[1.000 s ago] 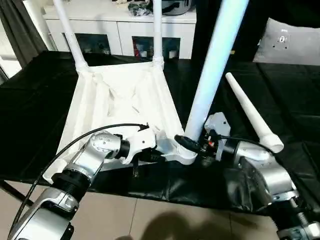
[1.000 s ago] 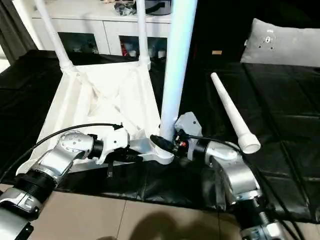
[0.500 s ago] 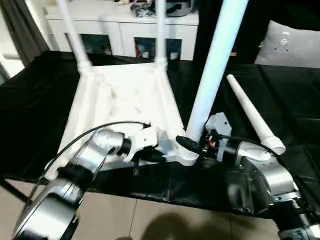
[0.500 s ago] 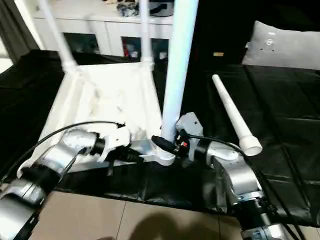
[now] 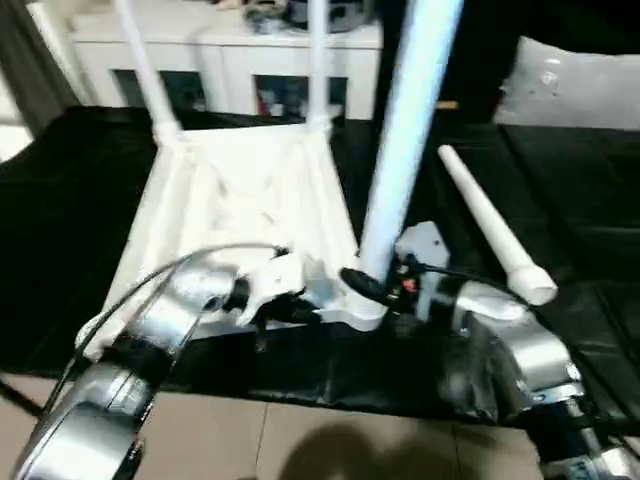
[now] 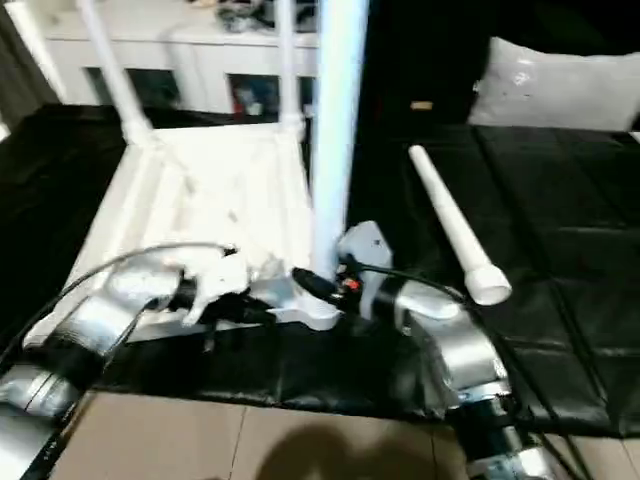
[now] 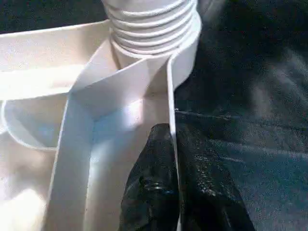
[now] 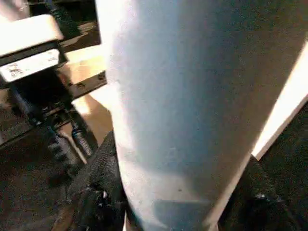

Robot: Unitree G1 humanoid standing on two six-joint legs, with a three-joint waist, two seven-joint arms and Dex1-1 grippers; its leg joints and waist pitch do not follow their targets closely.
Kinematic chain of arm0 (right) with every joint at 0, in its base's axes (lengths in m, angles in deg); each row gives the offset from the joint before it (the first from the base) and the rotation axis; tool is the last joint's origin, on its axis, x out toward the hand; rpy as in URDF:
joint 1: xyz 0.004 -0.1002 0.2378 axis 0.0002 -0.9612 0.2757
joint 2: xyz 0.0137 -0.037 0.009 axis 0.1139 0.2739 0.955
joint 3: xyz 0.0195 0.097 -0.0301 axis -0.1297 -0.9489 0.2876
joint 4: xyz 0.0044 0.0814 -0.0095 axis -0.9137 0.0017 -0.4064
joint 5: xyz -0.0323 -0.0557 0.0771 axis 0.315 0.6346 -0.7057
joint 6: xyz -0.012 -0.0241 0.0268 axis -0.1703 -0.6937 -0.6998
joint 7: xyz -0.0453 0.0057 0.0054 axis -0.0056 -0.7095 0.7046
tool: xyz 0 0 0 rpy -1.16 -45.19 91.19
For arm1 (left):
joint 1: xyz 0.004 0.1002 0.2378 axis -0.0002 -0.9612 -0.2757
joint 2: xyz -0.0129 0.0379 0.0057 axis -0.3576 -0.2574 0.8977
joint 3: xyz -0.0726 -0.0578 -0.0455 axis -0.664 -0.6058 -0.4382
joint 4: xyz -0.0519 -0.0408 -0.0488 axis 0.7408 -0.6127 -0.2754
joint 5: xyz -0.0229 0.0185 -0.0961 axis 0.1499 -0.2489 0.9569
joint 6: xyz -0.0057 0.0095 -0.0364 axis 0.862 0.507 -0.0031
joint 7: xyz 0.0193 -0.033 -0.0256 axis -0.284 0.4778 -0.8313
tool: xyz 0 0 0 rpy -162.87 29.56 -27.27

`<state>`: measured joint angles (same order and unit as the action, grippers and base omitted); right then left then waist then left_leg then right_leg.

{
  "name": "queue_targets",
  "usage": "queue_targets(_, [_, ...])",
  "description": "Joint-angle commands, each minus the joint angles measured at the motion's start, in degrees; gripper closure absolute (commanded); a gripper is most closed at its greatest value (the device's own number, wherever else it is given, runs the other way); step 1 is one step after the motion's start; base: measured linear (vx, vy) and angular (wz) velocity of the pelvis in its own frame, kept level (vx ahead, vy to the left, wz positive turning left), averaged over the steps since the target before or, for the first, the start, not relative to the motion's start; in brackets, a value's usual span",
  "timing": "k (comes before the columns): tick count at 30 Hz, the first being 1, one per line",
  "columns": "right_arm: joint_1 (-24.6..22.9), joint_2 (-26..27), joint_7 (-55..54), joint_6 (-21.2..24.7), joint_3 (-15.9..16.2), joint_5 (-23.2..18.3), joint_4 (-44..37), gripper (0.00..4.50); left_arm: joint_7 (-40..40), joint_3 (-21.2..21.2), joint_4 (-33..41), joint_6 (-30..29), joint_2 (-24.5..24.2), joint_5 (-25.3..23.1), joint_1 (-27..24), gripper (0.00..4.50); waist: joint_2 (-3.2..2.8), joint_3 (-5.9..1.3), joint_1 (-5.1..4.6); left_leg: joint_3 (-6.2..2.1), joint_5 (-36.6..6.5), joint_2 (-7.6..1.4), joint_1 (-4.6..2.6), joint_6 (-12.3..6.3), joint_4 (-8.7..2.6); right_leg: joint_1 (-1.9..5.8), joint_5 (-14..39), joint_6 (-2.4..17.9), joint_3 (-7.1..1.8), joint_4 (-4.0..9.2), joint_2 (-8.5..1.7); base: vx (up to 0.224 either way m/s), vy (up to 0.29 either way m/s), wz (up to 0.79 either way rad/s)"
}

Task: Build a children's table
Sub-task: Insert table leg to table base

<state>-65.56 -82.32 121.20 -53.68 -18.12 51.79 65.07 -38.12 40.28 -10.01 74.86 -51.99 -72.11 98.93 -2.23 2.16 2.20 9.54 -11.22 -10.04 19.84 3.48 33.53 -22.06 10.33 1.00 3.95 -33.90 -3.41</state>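
The children's table top (image 5: 240,190) lies upside down on a black-covered surface, with two white legs (image 5: 140,60) (image 5: 316,60) standing in its far corner sockets. A third leg (image 5: 400,150) stands in the near right socket, and my right gripper (image 5: 368,285) is shut around its base. In the right wrist view that leg (image 8: 192,96) sits between the black fingers (image 8: 96,183). My left gripper (image 5: 300,310) is shut on the top's near rim. In the left wrist view its fingers (image 7: 154,183) pinch the thin rim wall (image 7: 169,86) just short of the leg's threaded end (image 7: 149,24). A loose leg (image 5: 485,225) lies to the right.
A white cabinet (image 5: 230,40) stands behind the table and a grey pillow (image 5: 570,80) lies at the back right. The black cover's front edge runs just below both grippers, with tiled floor (image 5: 300,440) beyond it. A black cable (image 5: 150,285) loops over my left forearm.
The head views have shifted slightly. Both grippers keep the same hold, and the far end of the table top, with its two legs, has swung slightly to the right.
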Motion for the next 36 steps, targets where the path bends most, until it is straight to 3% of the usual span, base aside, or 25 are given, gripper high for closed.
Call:
queue_targets(1, [-3.24, 0.66, -4.80, 6.25, 1.56, 3.63, 5.31, 2.60, 5.28, -1.69, 7.56, -4.41, 0.86, 0.74, -3.99, 4.50, -0.39, -1.99, -0.16, -1.66, -20.81, -3.35, 0.30, 0.68, -5.20, 1.91, 24.76, 9.39, -3.04, 5.08, -5.16, 0.000, 0.000, 0.00])
queue_targets(2, [-3.34, 0.99, -5.54, 6.59, 1.41, 3.70, 5.06, 2.60, 7.08, -2.13, 10.18, -6.55, 1.46, 0.69, -5.55, 4.50, -0.07, -1.90, -0.37, -1.57, -22.04, -3.17, -0.01, 0.53, -5.03, 1.56, 27.56, 8.52, -3.00, 5.52, -5.09, 0.000, 0.000, 0.00])
queue_targets(4, [-3.41, 1.55, -6.98, 7.46, 1.03, 3.96, 4.70, 2.60, 10.29, -2.39, 16.86, -11.91, 3.04, 0.43, -8.72, 4.50, -0.10, -1.64, -0.64, -1.79, -23.02, -3.24, 0.06, 0.78, -5.09, 1.54, 31.42, 7.33, -3.00, 5.52, -5.31, 0.000, 0.000, 0.00])
queue_targets(5, [-3.21, 1.92, -8.04, 7.78, 0.74, 4.06, 4.75, 2.60, 12.01, -1.94, 21.45, -15.56, 4.52, 0.34, -10.55, 4.50, 0.16, -1.34, -0.80, -1.70, -24.11, -3.04, -0.32, 0.47, -4.93, 0.91, 35.41, 5.89, -2.94, 6.20, -5.17, 0.000, 0.000, 0.00])
queue_targets(7, [-2.96, 2.20, -8.66, 7.82, 0.55, 4.04, 4.97, 2.60, 12.89, -1.43, 23.91, -17.73, 5.60, 0.24, -11.30, 4.50, 0.06, -1.40, -1.04, -1.75, -24.55, -2.84, -0.56, 0.47, -4.75, 0.65, 37.90, 4.50, -2.96, 6.70, -5.13, 0.000, 0.000, 0.00])
queue_targets(9, [-2.23, 3.06, -9.99, 7.90, 0.31, 4.13, 5.57, 2.60, 14.85, 0.16, 29.05, -21.49, 7.92, -0.14, -12.19, 4.50, 0.17, -1.31, -1.19, -1.78, -25.34, -2.65, -0.64, 0.20, -4.80, 0.46, 38.57, 3.52, -2.71, 7.02, -4.80, 0.000, 0.000, 0.00])
queue_targets(12, [-1.75, 3.67, -10.51, 7.85, 0.54, 4.37, 5.89, 2.60, 16.36, 0.38, 29.55, -23.08, 8.65, -1.07, -10.83, 4.50, 0.03, -1.30, -1.36, -1.85, -26.35, -2.27, -0.82, -0.09, -4.65, 0.18, 40.40, 2.13, -2.34, 7.58, -4.67, 0.000, 0.000, 0.00])
queue_targets(14, [-1.71, 3.85, -10.73, 7.98, 0.69, 4.38, 5.72, 2.60, 17.11, 0.44, 29.20, -23.68, 8.61, -1.97, -10.35, 4.50, -0.05, -1.36, -1.56, -2.10, -26.74, -2.31, -0.56, -0.12, -4.93, 0.45, 39.62, 1.46, -2.07, 7.75, -4.65, 0.000, 0.000, 0.00])
queue_targets(18, [-1.51, 4.03, -10.98, 8.11, 0.75, 4.30, 5.80, 2.60, 17.65, 0.62, 29.79, -25.13, 8.36, -2.79, -10.41, 4.50, -0.09, -1.28, -1.91, -2.23, -28.41, -2.36, -0.61, -0.04, -5.00, 0.22, 38.96, 1.76, -2.05, 7.76, -4.62, 0.000, 0.000, 0.00])
queue_targets(23, [0.30, 5.53, -11.23, 7.32, -0.83, 3.11, 9.04, 2.60, 18.16, 1.54, 30.97, -27.51, 7.06, -3.91, -10.94, 4.50, -0.58, -1.35, -2.27, -2.34, -29.17, -2.46, -0.36, 0.10, -5.15, 0.29, 36.47, 3.04, -2.14, 7.54, -4.71, 0.000, 0.000, 0.00])
queue_targets(24, [0.30, 5.53, -11.23, 7.32, -0.83, 3.11, 9.04, 2.04, 18.16, 1.54, 30.97, -27.51, 7.06, -3.91, -10.94, 4.50, -0.58, -1.35, -2.27, -2.34, -29.17, -2.46, -0.36, 0.10, -5.15, 0.29, 36.47, 3.04, -2.14, 7.54, -4.71, 0.000, 0.000, 0.00])
queue_targets(25, [1.22, 6.05, -11.86, 6.88, -1.65, 2.97, 10.50, 1.90, 18.21, 1.32, 29.95, -27.15, 6.95, -3.77, -10.34, 4.50, -0.73, -1.26, -2.34, -2.32, -29.88, -2.41, -0.50, 0.17, -5.10, 0.14, 37.43, 2.67, -2.05, 7.78, -4.70, 0.000, 0.000, 0.00])
queue_targets(28, [1.57, 6.18, -12.00, 6.26, -1.89, 3.18, 11.23, 1.61, 17.87, 1.17, 29.39, -26.89, 6.69, -3.59, -10.07, 4.50, -0.63, -1.53, -2.34, -2.21, -29.15, -2.32, -0.53, 0.00, -4.86, 0.15, 37.09, 3.01, -2.14, 7.91, -4.84, 0.000, 0.000, 0.00])
queue_targets(29, [1.62, 6.32, -12.14, 5.69, -2.10, 3.28, 11.49, 1.53, 17.52, 1.20, 29.20, -26.75, 6.32, -3.52, -10.00, 4.50, -0.67, -1.61, -2.00, -2.13, -27.04, -2.54, -0.26, -0.34, -5.06, 0.41, 33.84, 3.93, -2.30, 7.41, -4.71, 0.000, 0.000, 0.00])
queue_targets(36, [1.03, 5.60, -10.47, 3.47, -2.28, 3.25, 11.02, 1.01, 16.25, 1.26, 27.21, -25.11, 4.46, -3.55, -9.28, 4.50, -1.13, -1.83, -1.63, -1.65, -22.76, -2.69, 0.24, -0.84, -5.00, 1.15, 25.95, 7.54, -2.78, 6.43, -4.75, 0.000, 0.000, 0.00])
